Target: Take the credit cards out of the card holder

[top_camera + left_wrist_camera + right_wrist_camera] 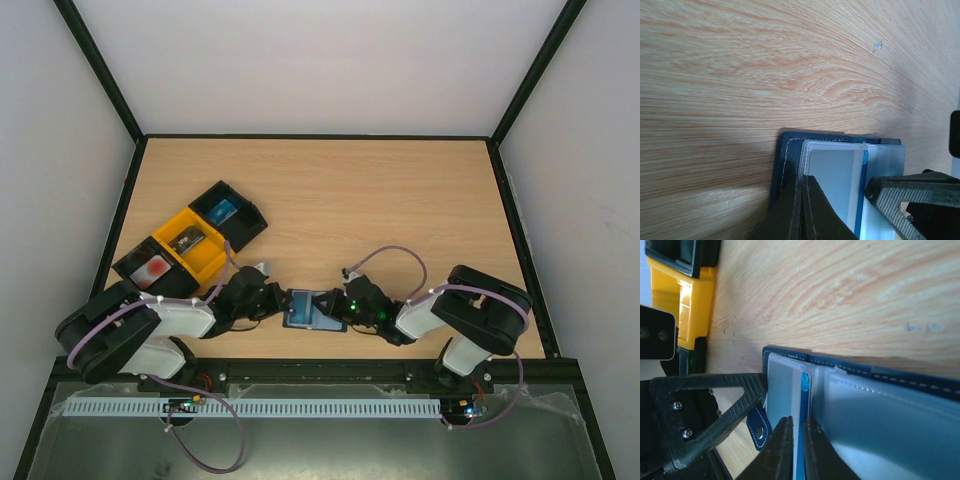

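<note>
1. Step in hand: pulling a credit card (805, 385) from its slot. The card holder (312, 310) lies open on the bench (350, 200).
2. Right jaws look clenched on the card's blue edge. Left jaws are clenched, tips on the holder's nearest panel, seemingly pinning it.
3. Next move, by judgement: draw the card straight along the slot while the holder stays pinned.
4. Pose: left arm (150, 325) and right arm (470, 320) reach low, converging on the holder from opposite sides.

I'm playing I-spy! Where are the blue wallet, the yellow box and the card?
blue wallet (303, 310): top view, on its left half.
yellow box (208, 260): top view, on its bare floor.
card (835, 172): left wrist view, on its pale face.
</note>
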Available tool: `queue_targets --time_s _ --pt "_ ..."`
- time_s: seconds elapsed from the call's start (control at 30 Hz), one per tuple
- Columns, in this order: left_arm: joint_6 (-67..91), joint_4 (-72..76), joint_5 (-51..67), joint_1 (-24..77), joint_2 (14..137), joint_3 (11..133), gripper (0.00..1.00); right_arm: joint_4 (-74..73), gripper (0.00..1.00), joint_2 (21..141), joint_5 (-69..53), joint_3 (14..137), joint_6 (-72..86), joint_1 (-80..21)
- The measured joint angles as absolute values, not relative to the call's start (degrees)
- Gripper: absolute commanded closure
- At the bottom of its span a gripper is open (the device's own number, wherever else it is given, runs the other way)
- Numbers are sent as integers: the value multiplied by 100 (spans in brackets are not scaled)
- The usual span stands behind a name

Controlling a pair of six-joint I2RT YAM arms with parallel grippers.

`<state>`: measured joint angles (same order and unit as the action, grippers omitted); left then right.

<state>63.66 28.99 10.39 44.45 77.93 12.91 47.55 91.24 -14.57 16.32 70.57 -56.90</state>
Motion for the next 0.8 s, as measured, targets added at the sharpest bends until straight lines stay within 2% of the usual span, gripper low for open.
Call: queue_targets --time_s 0.1,0.4,0.5,0.63,0.8 --pt "6366 2936 1041 4445 7806 1280 97 4766 82 9238 -1577 1671 7067 -5690" --pt "6375 3048 1048 4445 7881 1280 97 4681 82 9317 -1579 1787 7122 -5725" --pt "6383 3074 1048 4445 7894 1278 97 4707 86 9391 -1577 1817 7129 -5734" --pt "6392 3129 1048 4445 7913 1260 97 4742 98 9443 -1553 1809 7172 -5734" --pt "6405 3218 1048 4445 7948 1236 97 4871 98 9456 -1472 1710 7227 -5736"
